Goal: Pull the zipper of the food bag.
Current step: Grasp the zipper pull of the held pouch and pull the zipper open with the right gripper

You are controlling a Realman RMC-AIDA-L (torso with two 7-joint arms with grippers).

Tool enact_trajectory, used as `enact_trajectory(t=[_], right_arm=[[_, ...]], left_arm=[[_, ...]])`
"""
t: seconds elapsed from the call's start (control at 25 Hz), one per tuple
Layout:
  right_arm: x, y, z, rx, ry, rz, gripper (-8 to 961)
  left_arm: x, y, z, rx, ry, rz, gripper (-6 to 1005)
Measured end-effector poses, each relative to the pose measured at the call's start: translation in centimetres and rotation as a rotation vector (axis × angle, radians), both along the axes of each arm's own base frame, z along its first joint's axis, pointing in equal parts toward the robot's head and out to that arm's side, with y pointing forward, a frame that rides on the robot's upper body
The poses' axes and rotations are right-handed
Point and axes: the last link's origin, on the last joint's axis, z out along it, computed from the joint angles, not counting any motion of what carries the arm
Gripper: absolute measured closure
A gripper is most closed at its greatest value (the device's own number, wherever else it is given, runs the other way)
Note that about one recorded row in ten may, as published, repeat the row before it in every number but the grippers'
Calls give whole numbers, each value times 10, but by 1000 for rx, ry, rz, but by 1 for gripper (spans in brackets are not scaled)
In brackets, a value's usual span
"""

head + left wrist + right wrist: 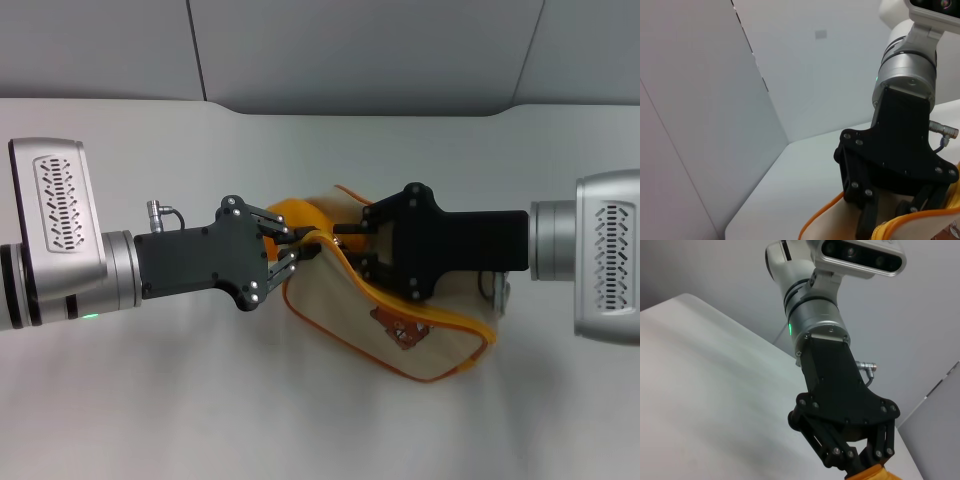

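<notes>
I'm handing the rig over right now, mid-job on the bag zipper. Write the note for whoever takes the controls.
Left pincer: shut on the end of the food bag next to the orange loop handle, bracing it.
Right pincer: at the bag's upper edge, fingers closing at the zipper tape; the pull tab itself is hidden, so the grip on it is unconfirmed.
Bag: lying on the white table between the two arms, bear patch facing up.
Done: both arms placed on the bag.
Left: confirm the tab grip, then draw the zipper along the edge while the left holds.
</notes>
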Motion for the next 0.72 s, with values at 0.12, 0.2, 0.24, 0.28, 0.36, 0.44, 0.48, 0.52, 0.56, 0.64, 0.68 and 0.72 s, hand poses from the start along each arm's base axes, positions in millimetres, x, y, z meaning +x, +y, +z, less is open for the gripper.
enact_trajectory(t=[0.12,0.2,0.24,0.28,0.36,0.44,0.48,0.52,0.56,0.64,0.68,0.72], right_arm=[[-1,1,-3,-4,-3,-8,765],[-1,2,-5,-6,-5,-13,788],[-1,2,-5,-6,-5,-13,799],[-1,2,-5,-6,-6,-14,810],[-1,2,-6,-6,-6,-15,833],[-1,3,-6,-6,-6,-15,855],[-1,3,-6,-6,-6,-16,867],[-1,3,-6,-5,-6,-17,878],[0,3,-5,-3,-6,-19,889],[0,2,-4,-2,-6,-19,915],[1,2,-4,-3,-6,-19,927],[1,2,-3,-6,-6,-20,940]], left_arm=[[0,0,0,1,1,-1,871],[0,0,0,1,0,-1,869],[0,0,0,1,0,-1,867],[0,0,0,2,-1,-1,866],[0,0,0,2,-2,-1,864],[0,-1,-1,2,-3,2,861],[0,-1,-1,2,-3,2,860],[0,-1,-1,2,-2,4,858],[-1,-1,-1,3,-2,5,857],[-1,-1,-1,3,-2,7,855],[-2,-2,-1,4,-2,8,853],[-2,-2,-1,4,-3,10,852]])
